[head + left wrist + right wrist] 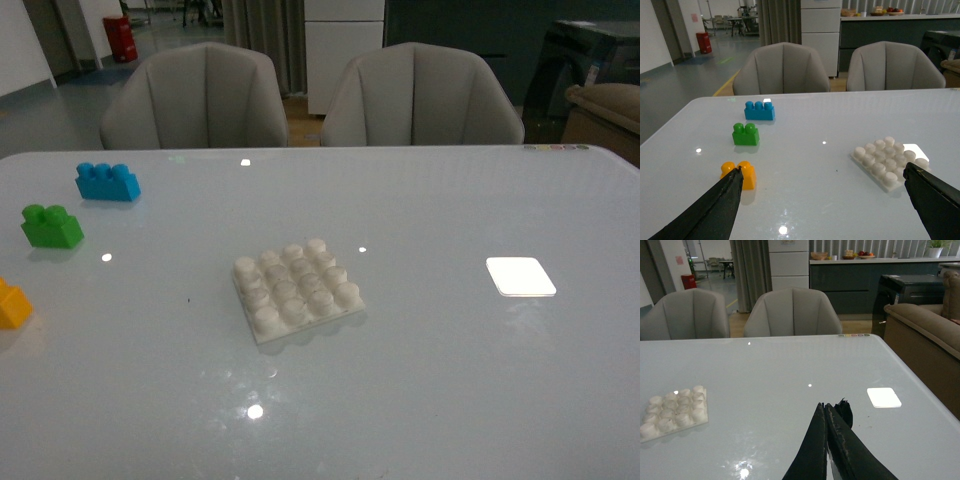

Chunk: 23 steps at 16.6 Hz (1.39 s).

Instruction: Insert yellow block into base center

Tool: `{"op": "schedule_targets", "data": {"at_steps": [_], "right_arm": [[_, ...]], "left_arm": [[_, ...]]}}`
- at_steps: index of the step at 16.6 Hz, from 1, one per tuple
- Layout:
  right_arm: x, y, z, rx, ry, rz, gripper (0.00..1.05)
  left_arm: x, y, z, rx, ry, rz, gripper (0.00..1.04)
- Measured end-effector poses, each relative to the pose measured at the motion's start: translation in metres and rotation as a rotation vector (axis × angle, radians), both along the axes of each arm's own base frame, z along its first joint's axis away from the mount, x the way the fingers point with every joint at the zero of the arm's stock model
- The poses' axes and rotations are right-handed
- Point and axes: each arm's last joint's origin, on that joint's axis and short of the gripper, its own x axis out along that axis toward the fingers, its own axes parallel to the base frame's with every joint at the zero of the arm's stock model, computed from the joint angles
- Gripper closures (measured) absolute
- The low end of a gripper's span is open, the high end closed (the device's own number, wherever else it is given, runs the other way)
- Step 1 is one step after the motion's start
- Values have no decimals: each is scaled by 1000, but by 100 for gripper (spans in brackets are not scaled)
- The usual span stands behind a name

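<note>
The yellow block [740,174] sits upright on the pale glossy worktop [430,400], studs up, at the far left edge of the front view, where it is partly cut off. It is well apart from the base [296,288], which lies flat near the middle of the worktop with its sixteen studs bare. Beyond the yellow block stands the green brick [50,226], and further back again the blue brick [107,182]; the three form a loose line down the left side, none touching another. A smooth white square patch [520,276] lies to the right of the base, clear of it.

The left claw [822,172] is spread wide and grips nothing. In its wrist view one dark finger [715,210] overlaps the near edge of the yellow block, though I cannot tell whether they touch; the other finger [932,200] lies over the base's right-hand edge. The right claw [830,407] is closed, fingers pressed together with nothing between them, pointing out between the base and the patch. Two grey chairs [195,95] stand behind the worktop
</note>
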Motion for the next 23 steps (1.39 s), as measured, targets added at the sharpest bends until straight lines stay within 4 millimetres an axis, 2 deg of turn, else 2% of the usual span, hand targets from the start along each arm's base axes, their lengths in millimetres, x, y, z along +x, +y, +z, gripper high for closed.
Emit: {"op": "schedule_targets", "data": {"at_steps": [2,3,10,12,18,19,20,21,23], "right_arm": [[-7,0,-7,0,57,2,103],[-11,0,-2,0,-3,0,103],[-11,0,-3,0,9,0,103],[-11,0,-3,-1,9,0,82],[-11,0,-3,-1,9,0,7],[-11,0,-3,0,9,0,6],[-11,0,-3,-1,9,-1,7],[-11,0,-3,-1,9,1,6],[-11,0,-3,-1,10,0,6]], "left_arm": [[0,0,0,0,0,0,7],[0,0,0,0,1,0,7],[0,0,0,0,0,0,7],[0,0,0,0,0,0,7],[0,0,0,0,0,0,7],[0,0,-1,-3,22,10,7],[0,-3,-2,-29,175,95,7],[4,-8,6,-35,256,159,7],[12,-11,28,-67,175,216,7]]}}
